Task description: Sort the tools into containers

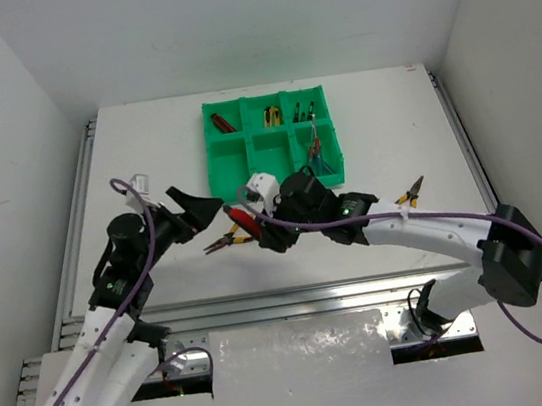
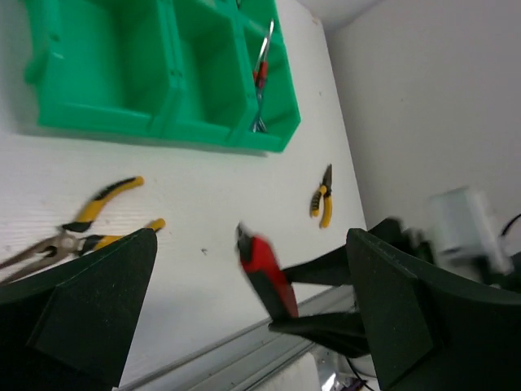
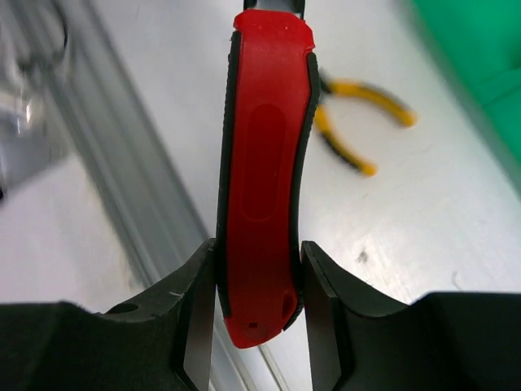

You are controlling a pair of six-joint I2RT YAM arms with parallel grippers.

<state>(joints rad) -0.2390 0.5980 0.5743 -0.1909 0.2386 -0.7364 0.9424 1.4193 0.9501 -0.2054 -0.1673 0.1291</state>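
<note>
Right wrist cam: right pincer [image 3: 259, 281] pinching the red knife [image 3: 264, 155]. Left wrist cam adds the left pincer [image 2: 248, 269] spread wide, plus green tray [image 2: 98, 118].

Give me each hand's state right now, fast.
Left hand: open, holding nothing.
Right hand: closed on the red utility knife.

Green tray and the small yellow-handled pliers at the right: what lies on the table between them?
Nothing: between tray and pliers the table is bare, as the left wrist view shows.
</note>
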